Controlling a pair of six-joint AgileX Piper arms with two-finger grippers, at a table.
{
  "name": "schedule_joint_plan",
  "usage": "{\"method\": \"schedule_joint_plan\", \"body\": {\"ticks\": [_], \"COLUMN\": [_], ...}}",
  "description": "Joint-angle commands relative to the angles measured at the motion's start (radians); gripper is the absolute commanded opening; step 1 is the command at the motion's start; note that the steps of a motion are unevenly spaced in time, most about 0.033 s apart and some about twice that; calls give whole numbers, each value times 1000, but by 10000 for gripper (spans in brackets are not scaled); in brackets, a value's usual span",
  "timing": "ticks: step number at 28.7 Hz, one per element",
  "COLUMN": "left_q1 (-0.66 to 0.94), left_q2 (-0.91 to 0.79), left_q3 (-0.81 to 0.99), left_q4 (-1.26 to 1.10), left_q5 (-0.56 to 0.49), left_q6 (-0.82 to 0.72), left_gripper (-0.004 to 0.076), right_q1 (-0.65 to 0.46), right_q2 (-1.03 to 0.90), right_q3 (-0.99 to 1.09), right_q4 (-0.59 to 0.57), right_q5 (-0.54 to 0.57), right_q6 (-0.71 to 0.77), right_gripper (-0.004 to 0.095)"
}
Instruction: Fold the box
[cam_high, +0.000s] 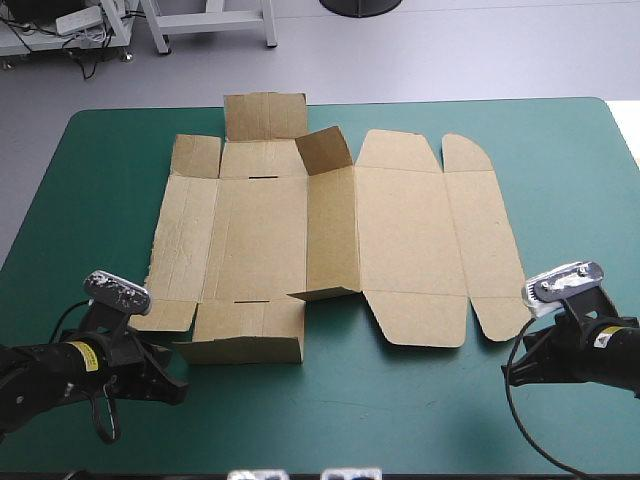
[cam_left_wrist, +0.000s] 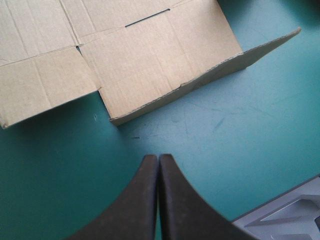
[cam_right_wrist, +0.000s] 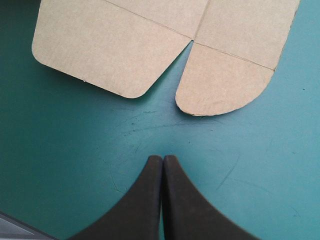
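The box (cam_high: 400, 240), a cut and creased sheet of brown board, lies opened out across the middle of the worktop (cam_high: 330, 430), a table under a teal-green cover, and reaches closer to the far edge than to the near one. Most of its panels rest flat. A long narrow panel (cam_high: 330, 230) near the sheet's middle is tilted up along its crease, and the small flap at its far end is lifted too. The near left flap (cam_high: 245, 335) is also raised a little, so that its outer face shows. The right end of the sheet finishes in rounded flaps (cam_right_wrist: 225, 85), which lie flat on the cover. The left end effector (cam_left_wrist: 158, 159), two broad black fin-shaped fingers, sits low at the near left of the worktop. Its fingers are pressed together in one pointed arch and hold nothing. The near left flap lies ahead of it, with a strip of bare cover between them. The right end effector (cam_right_wrist: 163, 159), of the same build, sits at the near right. Its fingers are likewise pressed together with nothing between them, and its tip points at the notch between two rounded flaps, clear of the board.
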Motion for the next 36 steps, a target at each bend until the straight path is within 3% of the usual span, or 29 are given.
{"method": "schedule_joint_plan", "body": {"ticks": [1,10,20,25,29,32,34,36], "left_q1": [-5,-5,-5,-5,26,111,198,343], "left_q2": [-4,-4,17,113,248,349,418,512], "left_q3": [-24,-24,-28,-33,-83,-151,-209,-289], "left_q4": [-12,-17,-17,5,38,-88,-255,-484], "left_q5": [-45,-60,-205,-308,-308,-308,-291,-202], "left_q6": [-5,-16,23,-5,-5,128,295,515], "left_gripper": [-9,-9,-8,8,15,15,15,15], "right_q1": [4,4,4,4,4,4,4,4], "right_q2": [-5,-5,-5,-5,-5,-5,-5,-5], "right_q3": [-23,-23,-23,-23,-23,-23,-23,-23], "right_q4": [19,19,24,42,43,49,49,58], "right_q5": [-38,-38,-38,-38,-38,-41,-41,-41], "right_q6": [-3,-2,-2,-2,-6,-6,-8,-10], "right_gripper": [-20,-20,-20,-20,-20,-20,-20,-20]}}
